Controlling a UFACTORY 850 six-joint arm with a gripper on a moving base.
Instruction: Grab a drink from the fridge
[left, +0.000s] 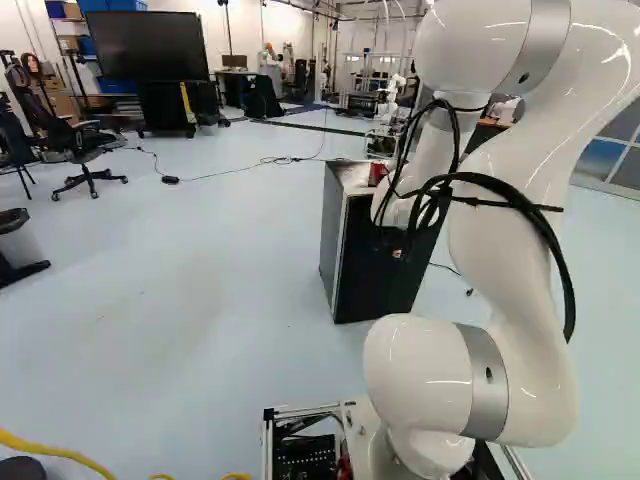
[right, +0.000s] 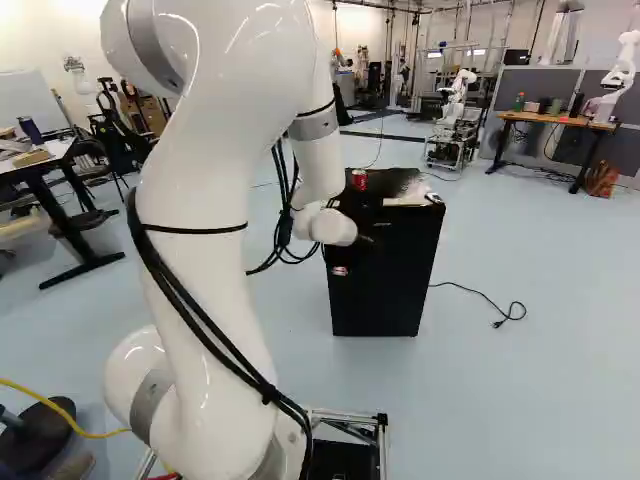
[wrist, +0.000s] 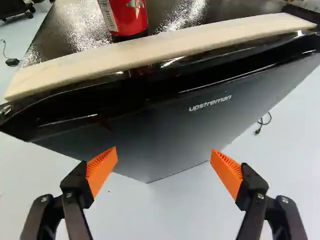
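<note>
The gripper (left: 399, 250) is held in front of the fridge (right: 383, 285), below the level of its top. In the wrist view its fingers are spread wide, with nothing gripped; the dark door (wrist: 150, 135) is seen ahead of them. A red can (wrist: 129, 16) is stood upright on the fridge's top, just behind the pale strip (wrist: 165, 46) by which the front edge is lined. Beside the fridge, a cord (right: 480, 297) is trailed over the floor

The arm (left: 530, 140) is of glossy white colour, with rounded joints (left: 415, 378), grey bands (left: 490, 400) and black cables (left: 571, 300), fastened by black straps (right: 195, 230).
</note>
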